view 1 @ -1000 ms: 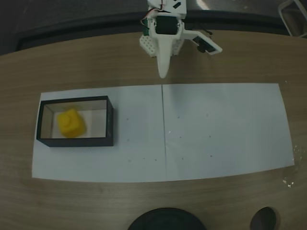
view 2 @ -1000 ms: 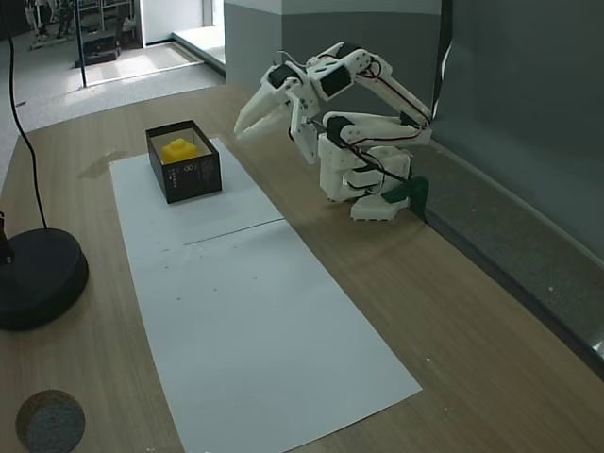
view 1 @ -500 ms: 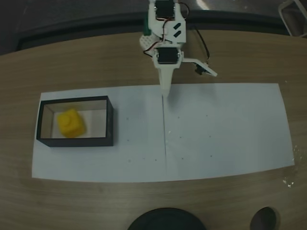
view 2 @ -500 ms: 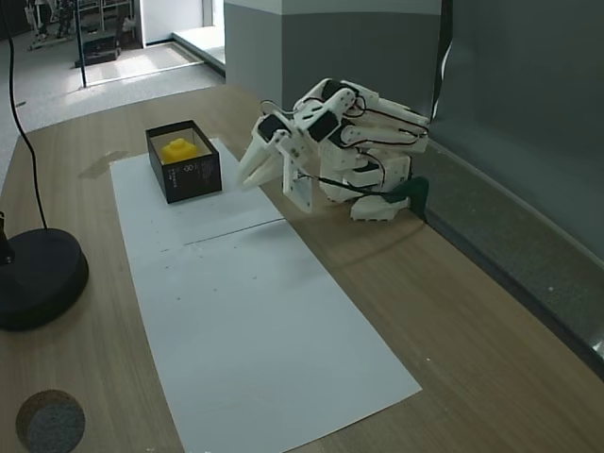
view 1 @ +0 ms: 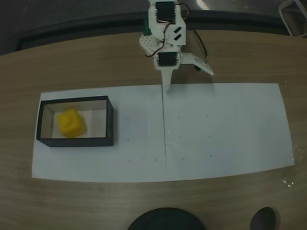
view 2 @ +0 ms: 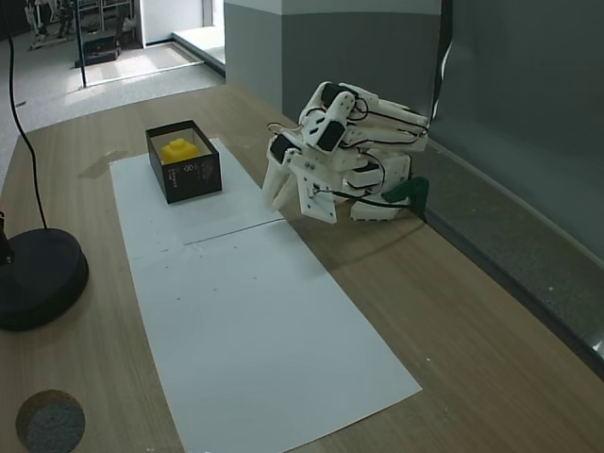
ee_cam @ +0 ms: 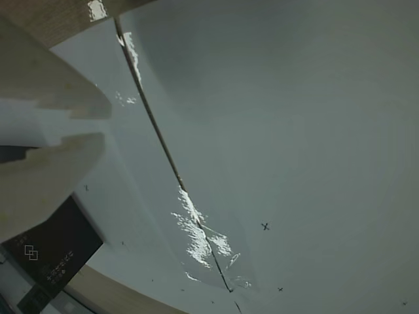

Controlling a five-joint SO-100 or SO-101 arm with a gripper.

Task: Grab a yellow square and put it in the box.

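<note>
Yellow square (view 1: 71, 123) inside box (view 1: 111, 125) (gripper (view 1: 166, 87) apart).

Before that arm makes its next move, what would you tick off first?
1. Yellow square inside the box: ok.
2. Box upright on the paper sheet: ok.
3. Claw holding nothing, fingers together: ok.
4. Claw apart from the box, by the sheet's far edge: ok.
5. Any more yellow squares lying on the sheet: none seen, ok.
6. Arm folded fully to rest: cannot tell.
</note>
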